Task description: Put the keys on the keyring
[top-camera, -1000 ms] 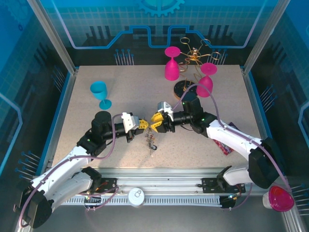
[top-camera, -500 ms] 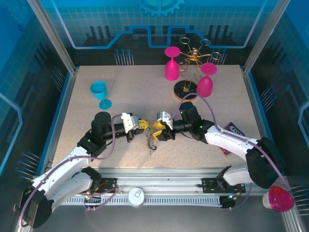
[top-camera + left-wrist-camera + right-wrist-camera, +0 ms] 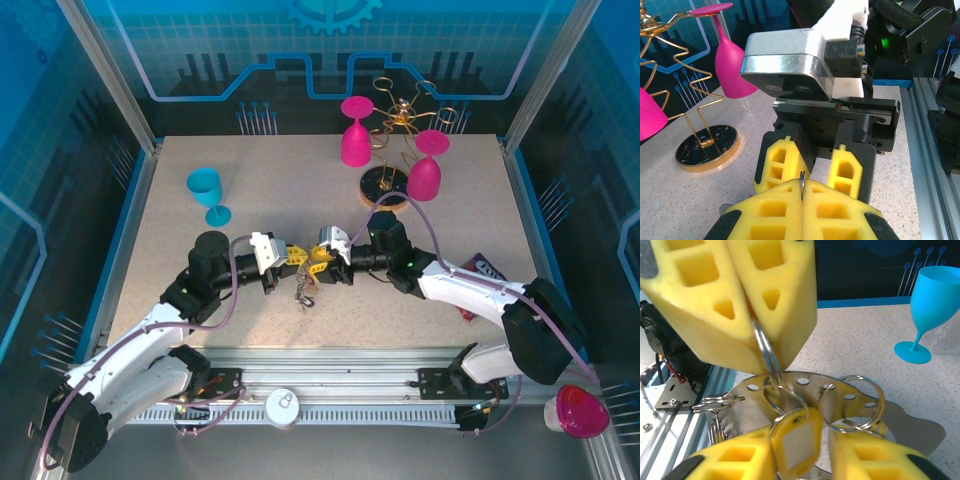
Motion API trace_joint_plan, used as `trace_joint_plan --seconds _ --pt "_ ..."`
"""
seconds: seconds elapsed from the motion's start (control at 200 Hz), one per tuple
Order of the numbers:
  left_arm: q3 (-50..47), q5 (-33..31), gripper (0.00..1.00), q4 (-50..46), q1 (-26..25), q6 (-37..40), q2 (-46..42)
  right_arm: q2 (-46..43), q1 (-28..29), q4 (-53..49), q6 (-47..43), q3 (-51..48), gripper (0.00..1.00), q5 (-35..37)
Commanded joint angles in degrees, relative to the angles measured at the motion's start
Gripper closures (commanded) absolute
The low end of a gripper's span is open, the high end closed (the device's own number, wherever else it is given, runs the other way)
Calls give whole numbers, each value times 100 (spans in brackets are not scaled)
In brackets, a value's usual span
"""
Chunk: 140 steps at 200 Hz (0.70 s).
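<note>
The left pincer [image 3: 765, 357] is pressed together on a metal keyring [image 3: 771, 371], over the middle of the desk [image 3: 260, 200]. A yellow tag [image 3: 796, 442] and other rings [image 3: 852, 405] hang from this keyring. The right pincer [image 3: 815, 167] faces it with its fingers apart, and the tag sits between them.

Overhead rear view, opposed wrist close-ups

Speckled beige table [image 3: 270, 200], blue circuit-patterned walls [image 3: 200, 40], aluminium rail [image 3: 350, 365] along the near edge, bright even light
</note>
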Motion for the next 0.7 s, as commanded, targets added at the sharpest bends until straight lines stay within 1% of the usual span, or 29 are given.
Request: trace_joint_plan --seconds 0.0,0.18,0.225,0.335,0.365,0.455,0.695 --pt "-26 -32 100 276 -8 -42 -23 -40 74 259 33 -72 75 151" --pt "50 -366 100 25 -4 81 1 -315 66 -66 -152 -140 87 440" --pt "63 -430 100 15 -8 109 4 -388 58 -126 -170 -172 88 541" --pt "90 -447 100 -36 -7 164 6 -477 46 -405 -270 -136 92 658" --pt "98 -438 100 -48 -9 169 5 -498 42 -626 -287 -96 93 675" --pt "99 -426 100 -96 -9 204 4 -525 31 -915 -320 2 99 763" --pt "130 -422 100 -268 -7 303 41 -660 18 -1474 -472 349 100 936"
